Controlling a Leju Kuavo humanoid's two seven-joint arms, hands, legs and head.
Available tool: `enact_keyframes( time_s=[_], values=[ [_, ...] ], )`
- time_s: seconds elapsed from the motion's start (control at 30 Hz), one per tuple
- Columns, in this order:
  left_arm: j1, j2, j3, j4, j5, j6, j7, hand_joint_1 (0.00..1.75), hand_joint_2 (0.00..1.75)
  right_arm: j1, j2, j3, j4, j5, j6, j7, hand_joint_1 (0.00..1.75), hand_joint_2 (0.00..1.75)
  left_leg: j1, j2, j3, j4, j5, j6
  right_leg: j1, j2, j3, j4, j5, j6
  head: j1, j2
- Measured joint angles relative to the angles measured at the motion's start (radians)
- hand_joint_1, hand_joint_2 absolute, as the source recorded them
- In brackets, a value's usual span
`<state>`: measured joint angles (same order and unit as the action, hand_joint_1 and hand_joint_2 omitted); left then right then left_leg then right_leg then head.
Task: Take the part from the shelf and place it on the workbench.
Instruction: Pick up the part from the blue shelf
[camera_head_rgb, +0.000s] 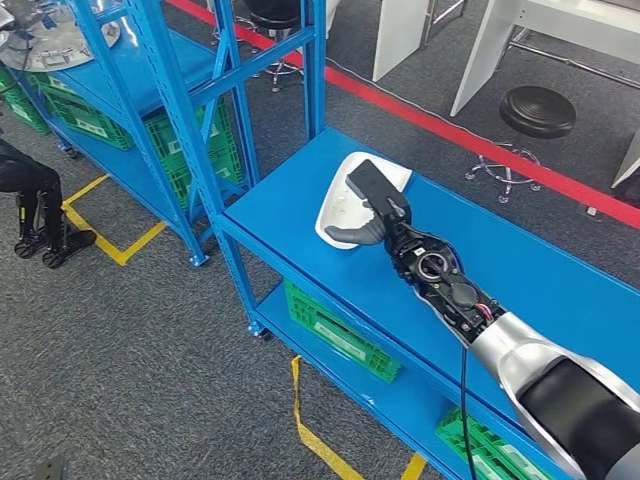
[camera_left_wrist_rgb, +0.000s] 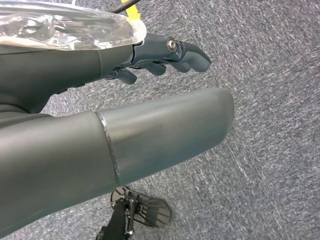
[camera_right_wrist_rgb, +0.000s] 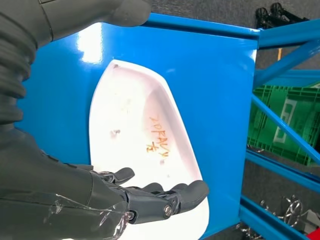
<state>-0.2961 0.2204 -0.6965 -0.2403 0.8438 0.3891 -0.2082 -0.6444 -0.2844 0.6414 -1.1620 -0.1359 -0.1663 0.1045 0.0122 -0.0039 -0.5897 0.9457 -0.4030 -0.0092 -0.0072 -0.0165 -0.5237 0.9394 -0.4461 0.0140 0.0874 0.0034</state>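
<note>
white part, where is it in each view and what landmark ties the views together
Head view: the white part lies on the blue shelf top, near its left end, under the right hand.
Right wrist view: the white part sits mid-picture on the blue top, fingers over its edge.
Left wrist view: not in it; grey carpet.
Shared landmark: green crate under the shelf.
</note>
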Motion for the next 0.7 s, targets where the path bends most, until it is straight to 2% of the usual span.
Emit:
enact_keyframes(
  time_s=[0.7],
  values=[
    [0.001, 0.001, 0.0, 0.0, 0.0, 0.0, 0.0, 0.0, 0.0, 0.0, -0.001, -0.007, 0.0, 0.0, 0.0, 0.001, 0.0, 1.75, 0.0, 0.0, 0.0, 0.0, 0.0, 0.0, 0.0, 0.0, 0.0, 0.0, 0.0, 0.0, 0.0, 0.0]
  ],
)
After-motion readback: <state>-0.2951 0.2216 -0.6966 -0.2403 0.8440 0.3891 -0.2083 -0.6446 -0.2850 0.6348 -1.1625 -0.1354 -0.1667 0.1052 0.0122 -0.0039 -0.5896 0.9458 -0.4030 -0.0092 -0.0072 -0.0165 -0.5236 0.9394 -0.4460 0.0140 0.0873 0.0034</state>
